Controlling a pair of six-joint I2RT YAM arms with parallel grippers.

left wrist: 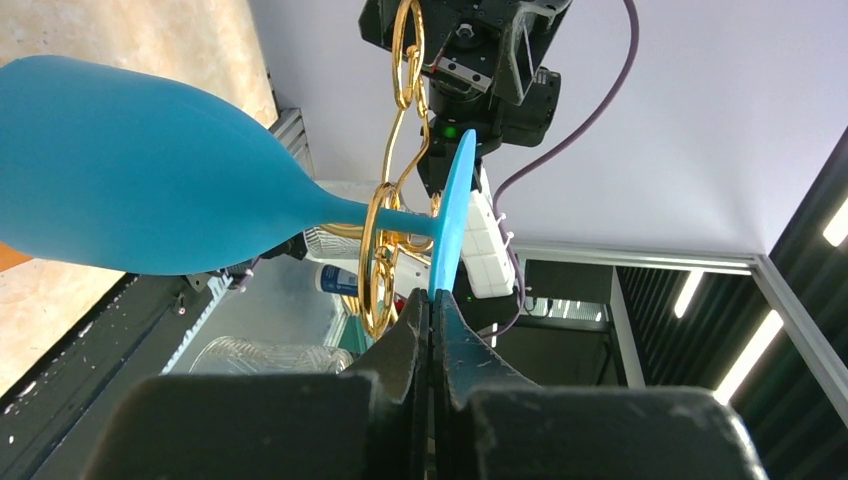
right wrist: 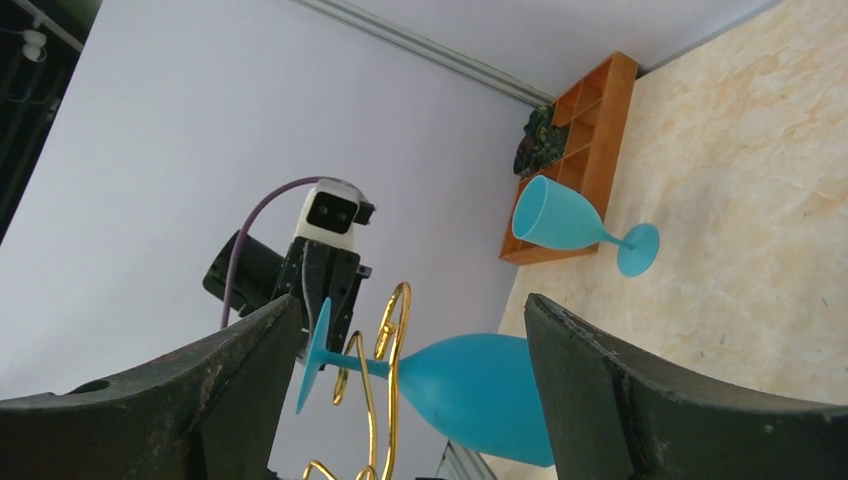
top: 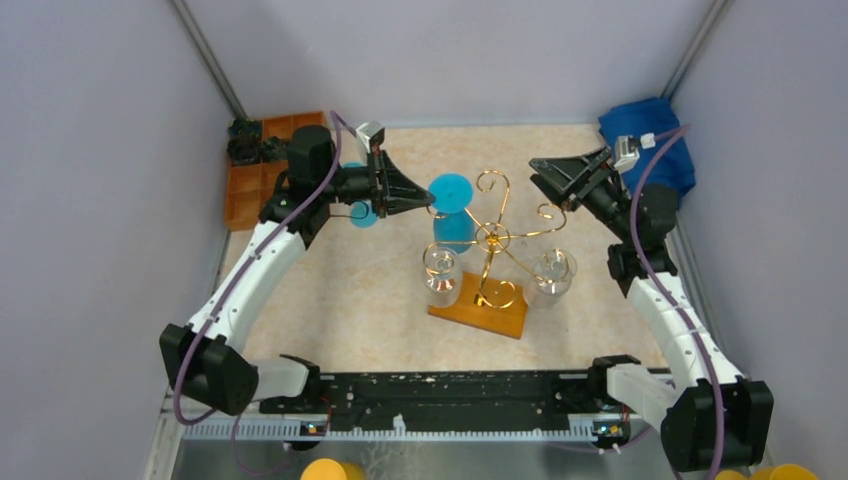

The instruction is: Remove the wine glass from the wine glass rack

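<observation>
Two matching arms.
- The left arm (top: 250,268): white tapered link shells, black rounded joint housings, a purple cable (top: 338,150) along the outside.
- The right arm (top: 672,312): same white shells, black joints, purple cable (top: 634,205).
- Each wrist: a small white camera box (top: 370,132).
- The left fingers (left wrist: 398,345): matte black, wedge-shaped, scuffed.
- The right fingers (right wrist: 230,385): matte black, broad, speckled with wear.
- Bases: on a black rail (top: 450,395) with white flecks.

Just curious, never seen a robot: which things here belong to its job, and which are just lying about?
Job: rack, hanging blue glass, left gripper pinching its foot.
Lying about: blue glass on table, clear glasses on rack, orange tray, blue cloth.
</observation>
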